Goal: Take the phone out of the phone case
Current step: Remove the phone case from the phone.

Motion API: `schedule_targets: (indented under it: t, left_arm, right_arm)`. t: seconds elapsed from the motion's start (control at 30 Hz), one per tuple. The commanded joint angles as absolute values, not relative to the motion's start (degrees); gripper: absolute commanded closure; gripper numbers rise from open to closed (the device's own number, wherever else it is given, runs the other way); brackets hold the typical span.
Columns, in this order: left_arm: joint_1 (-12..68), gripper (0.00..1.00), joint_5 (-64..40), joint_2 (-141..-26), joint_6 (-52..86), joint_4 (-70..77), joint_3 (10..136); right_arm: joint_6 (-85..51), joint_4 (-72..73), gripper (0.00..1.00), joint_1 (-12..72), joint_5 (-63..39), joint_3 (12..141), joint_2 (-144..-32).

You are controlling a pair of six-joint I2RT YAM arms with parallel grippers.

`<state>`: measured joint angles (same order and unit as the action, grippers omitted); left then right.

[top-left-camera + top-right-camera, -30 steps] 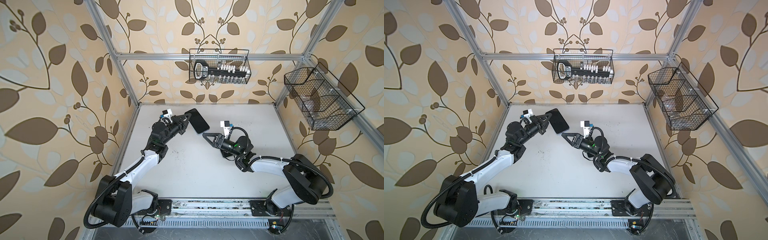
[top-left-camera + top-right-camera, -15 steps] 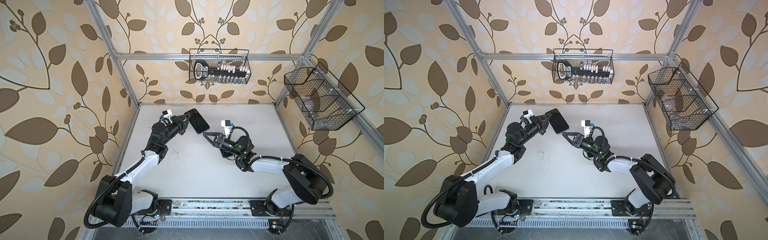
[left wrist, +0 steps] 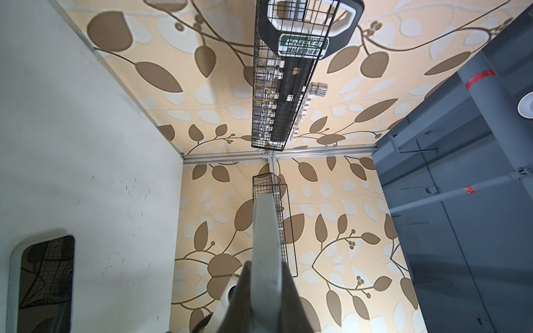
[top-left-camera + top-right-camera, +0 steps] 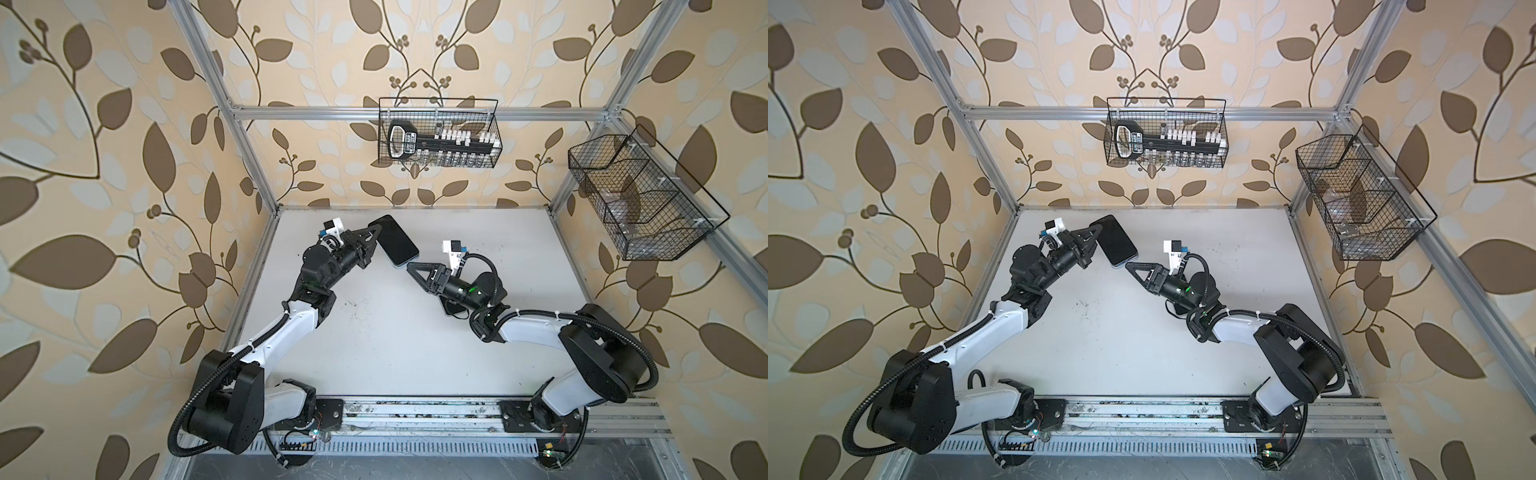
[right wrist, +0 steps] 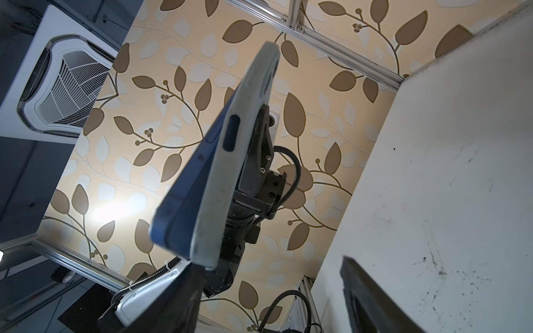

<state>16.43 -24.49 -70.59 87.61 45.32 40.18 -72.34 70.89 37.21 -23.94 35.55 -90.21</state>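
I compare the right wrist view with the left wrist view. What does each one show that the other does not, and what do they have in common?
Only the right wrist view: the edge of the blue phone showing beside its pale case, and the right gripper, which is open.
Only the left wrist view: the wire basket on the wall, holding a socket set.
Both: the case clamped in the left gripper, and the white table.
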Motion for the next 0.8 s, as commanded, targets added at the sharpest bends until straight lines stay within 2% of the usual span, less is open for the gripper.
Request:
schedule_targets:
  t: [0.0, 0.47, 0.77]
  left_arm:
    - [17.2, 1.0, -26.1, -69.1, 90.8, 54.8, 40.9]
    - [17.7, 1.0, -26.5, -71.8, 92.3, 58.0, 40.8]
    - [17.7, 1.0, -26.6, -72.7, 90.9, 58.1, 40.7]
  right_arm:
    - [-75.1, 72.8, 0.25, 36.6, -21.4, 36.7, -92.0]
    - [-75.6, 73.2, 0.26, 36.8, -21.0, 37.1, -92.7]
    - [-75.2, 71.0, 0.26, 36.6, -20.5, 36.1, -89.1]
